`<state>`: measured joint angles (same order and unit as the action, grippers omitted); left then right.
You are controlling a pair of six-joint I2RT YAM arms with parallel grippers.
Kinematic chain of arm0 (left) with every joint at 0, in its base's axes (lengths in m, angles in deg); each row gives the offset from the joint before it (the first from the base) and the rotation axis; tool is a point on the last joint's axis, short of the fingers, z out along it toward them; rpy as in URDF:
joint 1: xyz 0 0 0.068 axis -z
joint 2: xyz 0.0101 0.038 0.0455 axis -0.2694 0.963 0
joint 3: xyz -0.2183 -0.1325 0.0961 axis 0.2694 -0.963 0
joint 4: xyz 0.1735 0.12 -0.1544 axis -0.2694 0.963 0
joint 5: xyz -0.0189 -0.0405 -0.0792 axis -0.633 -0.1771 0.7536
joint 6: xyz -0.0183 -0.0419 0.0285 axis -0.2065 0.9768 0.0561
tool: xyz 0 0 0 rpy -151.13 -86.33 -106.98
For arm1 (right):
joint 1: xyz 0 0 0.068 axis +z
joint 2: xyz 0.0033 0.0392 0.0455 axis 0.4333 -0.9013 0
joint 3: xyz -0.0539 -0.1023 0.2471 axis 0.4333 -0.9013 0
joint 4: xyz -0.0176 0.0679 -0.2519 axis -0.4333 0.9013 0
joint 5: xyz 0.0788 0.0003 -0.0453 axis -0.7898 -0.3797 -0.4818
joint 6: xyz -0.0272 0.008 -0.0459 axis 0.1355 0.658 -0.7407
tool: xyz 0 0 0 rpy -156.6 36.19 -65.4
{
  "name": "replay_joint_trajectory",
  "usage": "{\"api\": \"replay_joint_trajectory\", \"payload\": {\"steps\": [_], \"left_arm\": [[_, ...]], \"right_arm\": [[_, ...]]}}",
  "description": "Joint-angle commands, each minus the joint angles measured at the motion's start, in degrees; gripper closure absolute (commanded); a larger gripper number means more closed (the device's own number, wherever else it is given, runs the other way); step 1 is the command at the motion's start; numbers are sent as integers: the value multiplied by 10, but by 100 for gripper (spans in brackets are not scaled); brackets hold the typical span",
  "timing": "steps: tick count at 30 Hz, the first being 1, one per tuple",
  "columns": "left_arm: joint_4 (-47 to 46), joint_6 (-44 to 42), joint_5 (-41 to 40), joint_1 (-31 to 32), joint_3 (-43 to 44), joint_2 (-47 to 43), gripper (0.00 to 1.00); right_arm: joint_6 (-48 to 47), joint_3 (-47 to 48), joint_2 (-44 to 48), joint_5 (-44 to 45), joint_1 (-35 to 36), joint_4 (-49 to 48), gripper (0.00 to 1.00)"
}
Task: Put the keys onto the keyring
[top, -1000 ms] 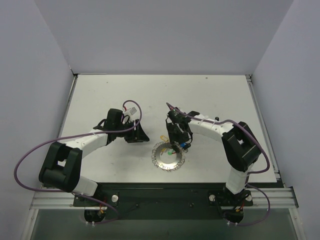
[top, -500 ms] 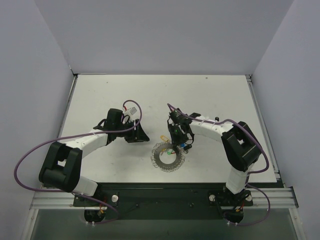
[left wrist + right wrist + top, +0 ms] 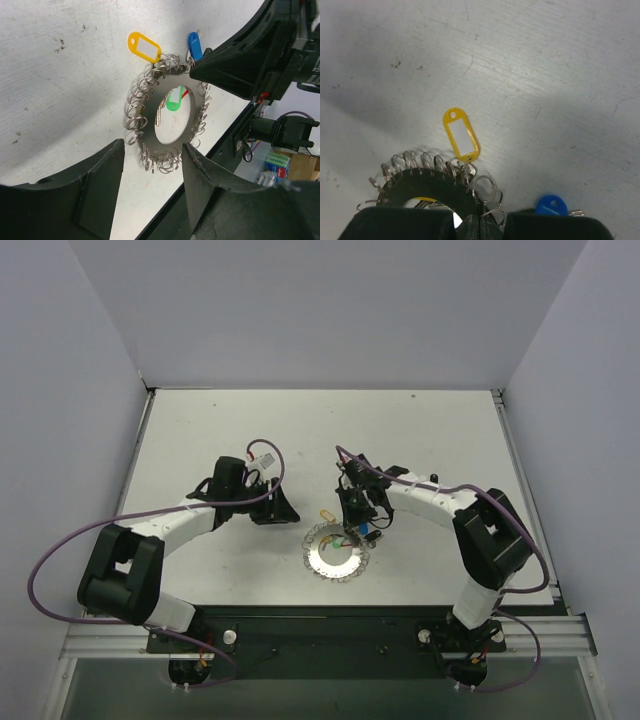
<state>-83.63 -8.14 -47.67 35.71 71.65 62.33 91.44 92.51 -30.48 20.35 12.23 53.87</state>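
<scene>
Right end effector (image 3: 356, 527) pinches keyring (image 3: 170, 151) rim; left end effector (image 3: 284, 510) gapes wide nearby.

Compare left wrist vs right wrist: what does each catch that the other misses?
Left wrist only: the keyring's whole disc and centre hole, a green tag in that hole, the left gripper open. Right wrist only: the right gripper's shut tips from behind, at the rim's wire loops. Both: yellow tag, blue tag, those loops.
</scene>
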Motion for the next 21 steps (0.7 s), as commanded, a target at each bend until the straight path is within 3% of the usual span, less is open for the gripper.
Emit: {"api": "replay_joint_trajectory", "payload": {"steps": [1, 10, 21], "left_arm": [[-50, -8, 31, -3, 26, -27, 41], [-99, -19, 79, -3, 65, -81, 41], [-237, 11, 240, -3, 63, -149, 44]], "right_arm": [[-54, 6, 65, -53, 0, 14, 100], [-119, 62, 115, -165, -1, 40, 100], [-167, 154, 152, -341, -3, 79, 100]]}}
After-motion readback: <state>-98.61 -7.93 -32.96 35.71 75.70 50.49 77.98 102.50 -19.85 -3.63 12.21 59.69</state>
